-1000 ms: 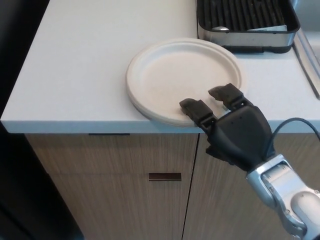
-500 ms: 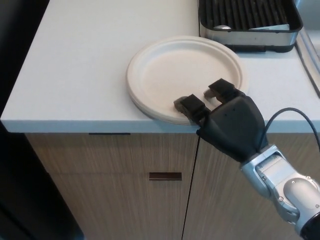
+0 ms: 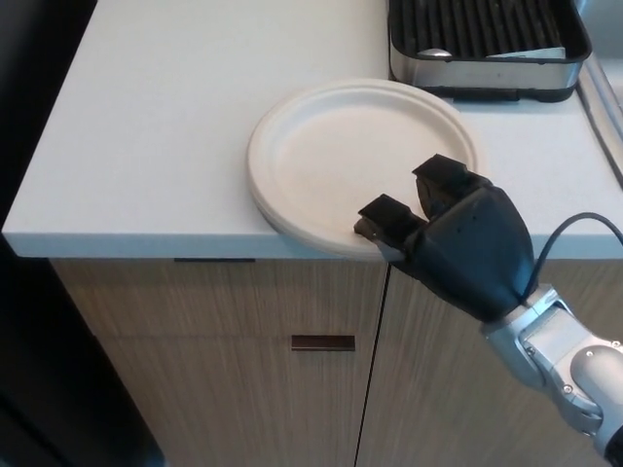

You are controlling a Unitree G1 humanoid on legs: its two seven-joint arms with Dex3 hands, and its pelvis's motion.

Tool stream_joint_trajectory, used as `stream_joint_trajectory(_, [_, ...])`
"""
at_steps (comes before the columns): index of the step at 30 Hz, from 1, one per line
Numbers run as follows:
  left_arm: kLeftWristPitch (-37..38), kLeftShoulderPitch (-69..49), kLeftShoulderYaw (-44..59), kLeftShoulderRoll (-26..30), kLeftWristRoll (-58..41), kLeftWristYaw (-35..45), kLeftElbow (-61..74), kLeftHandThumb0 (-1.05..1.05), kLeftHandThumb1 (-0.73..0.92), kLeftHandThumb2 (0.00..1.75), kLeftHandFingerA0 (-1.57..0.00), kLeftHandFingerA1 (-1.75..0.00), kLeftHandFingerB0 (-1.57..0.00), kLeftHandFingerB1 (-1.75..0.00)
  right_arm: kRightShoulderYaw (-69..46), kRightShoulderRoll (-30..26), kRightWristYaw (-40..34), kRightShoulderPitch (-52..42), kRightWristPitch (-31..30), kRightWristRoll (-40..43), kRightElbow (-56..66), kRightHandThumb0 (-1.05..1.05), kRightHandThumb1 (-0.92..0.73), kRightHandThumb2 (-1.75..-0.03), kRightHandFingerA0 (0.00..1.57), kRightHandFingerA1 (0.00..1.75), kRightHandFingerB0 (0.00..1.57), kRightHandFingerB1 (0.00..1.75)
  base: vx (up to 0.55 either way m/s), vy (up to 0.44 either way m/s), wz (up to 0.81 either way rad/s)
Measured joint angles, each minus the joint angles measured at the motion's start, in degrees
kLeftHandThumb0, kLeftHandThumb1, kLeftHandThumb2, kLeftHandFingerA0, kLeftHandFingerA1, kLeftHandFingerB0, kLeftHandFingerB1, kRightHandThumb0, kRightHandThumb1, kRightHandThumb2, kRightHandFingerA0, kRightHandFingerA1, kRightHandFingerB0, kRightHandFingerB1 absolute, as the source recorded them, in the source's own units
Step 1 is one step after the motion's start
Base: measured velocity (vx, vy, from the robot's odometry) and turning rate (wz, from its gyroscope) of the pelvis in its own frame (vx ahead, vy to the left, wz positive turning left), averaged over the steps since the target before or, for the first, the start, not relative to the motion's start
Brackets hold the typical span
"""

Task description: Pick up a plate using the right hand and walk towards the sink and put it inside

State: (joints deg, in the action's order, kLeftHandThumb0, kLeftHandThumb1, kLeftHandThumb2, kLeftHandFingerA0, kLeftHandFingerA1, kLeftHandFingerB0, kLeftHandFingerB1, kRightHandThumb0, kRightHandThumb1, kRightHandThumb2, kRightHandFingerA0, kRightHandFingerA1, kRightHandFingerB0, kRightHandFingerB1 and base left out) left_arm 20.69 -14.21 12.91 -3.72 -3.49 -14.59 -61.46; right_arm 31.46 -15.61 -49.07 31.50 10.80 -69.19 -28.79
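A round white paper plate [image 3: 336, 156] lies on the white counter [image 3: 146, 126], its near rim sticking out past the counter's front edge. My right hand [image 3: 469, 245] comes in from the lower right and is at the plate's near-right rim. Two black fingers [image 3: 387, 214] curl over the top of the rim. The thumb is hidden below the plate. The hand looks shut on the plate. My left hand does not show.
A black and steel dish rack [image 3: 487, 53] stands right behind the plate at the back right. A metal edge [image 3: 605, 112] runs along the counter's far right. Below the counter are wooden cabinet doors with a dark handle [image 3: 322, 342].
The hand's fingers have closed further over the rim. The plate has slid a little toward the counter's front edge with the hand, away from the dish rack.
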Motion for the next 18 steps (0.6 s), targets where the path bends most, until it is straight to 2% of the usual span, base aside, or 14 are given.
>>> stream_joint_trajectory(1, [0.1,0.0,0.0,0.1,0.0,0.0,-0.2,-0.03,0.74,1.34,-1.22,-1.25,-1.04,-1.13,0.0,-0.1,-0.4,-0.1,0.2,0.1,0.0,-0.24,-0.49,-0.87,0.94,1.61,0.89,1.16,0.00,0.000,0.00])
stream_joint_trajectory(2, [0.5,0.0,-0.1,0.2,0.1,0.0,-0.5,-0.03,0.74,1.34,-1.22,-1.25,-1.04,-1.13,-0.1,-0.3,-1.3,-0.3,0.4,0.3,0.0,-0.24,-0.49,-0.87,0.94,1.61,0.89,1.16,0.00,0.000,0.00])
stream_joint_trajectory(3, [0.6,0.0,-0.1,0.3,0.2,0.0,-0.7,-0.03,0.73,1.34,-1.22,-1.26,-1.06,-1.14,-0.1,-0.4,-1.7,-0.4,0.6,0.4,0.0,-0.18,-0.46,-0.96,0.94,1.55,0.93,1.15,0.00,0.000,0.00])
stream_joint_trajectory(7, [1.4,0.1,-0.3,0.8,0.3,0.0,-1.7,-0.03,0.73,1.34,-1.22,-1.26,-1.06,-1.14,-0.5,-0.6,-4.8,-0.5,1.5,1.1,-0.2,-0.18,-0.46,-0.96,0.94,1.55,0.93,1.15,0.00,0.000,0.00])
stream_joint_trajectory(8, [1.5,0.1,-0.3,0.9,0.3,0.0,-1.8,0.08,0.57,1.67,-1.07,-1.64,-0.90,-1.38,-0.6,-0.6,-5.5,-0.5,1.7,1.2,-0.2,-0.04,-0.38,-1.19,0.92,1.75,0.79,1.64,0.00,0.000,0.00])
stream_joint_trajectory(9, [1.7,0.2,-0.4,0.9,0.3,0.0,-2.0,0.08,0.57,1.67,-1.07,-1.64,-0.90,-1.38,-0.6,-0.6,-6.1,-0.5,1.9,1.4,-0.3,-0.04,-0.38,-1.19,0.92,1.75,0.79,1.64,0.00,0.000,0.00])
stream_joint_trajectory(10, [1.7,0.2,-0.4,0.9,0.3,0.0,-2.1,0.08,0.60,1.65,-0.98,-1.61,-0.83,-1.34,-0.8,-0.7,-6.9,-0.4,2.2,1.5,-0.4,-0.05,-0.40,-1.21,0.94,1.75,0.78,1.75,0.00,0.000,0.00])
stream_joint_trajectory(16, [1.8,-0.4,-0.7,1.1,0.4,0.0,-2.0,0.05,0.59,1.65,-0.97,-1.60,-0.83,-1.33,-4.7,-2.4,-10.9,0.5,4.7,3.0,0.2,-0.04,-0.39,-1.22,0.93,1.75,0.78,1.75,0.00,0.000,0.00])
stream_joint_trajectory(17, [2.1,-0.6,-0.7,1.1,0.4,0.0,-2.0,0.01,0.60,1.55,-0.96,-1.66,-0.81,-1.39,-5.6,-2.9,-11.8,0.9,5.2,3.6,0.4,-0.16,-0.43,-1.37,0.94,1.75,0.73,1.75,0.00,0.000,0.00])
stream_joint_trajectory(18, [2.2,-0.6,-0.7,1.2,0.4,0.0,-2.0,0.01,0.60,1.55,-0.96,-1.66,-0.81,-1.39,-6.5,-3.1,-12.2,1.0,5.9,4.2,0.9,-0.16,-0.43,-1.37,0.94,1.75,0.73,1.75,0.00,0.000,0.00])
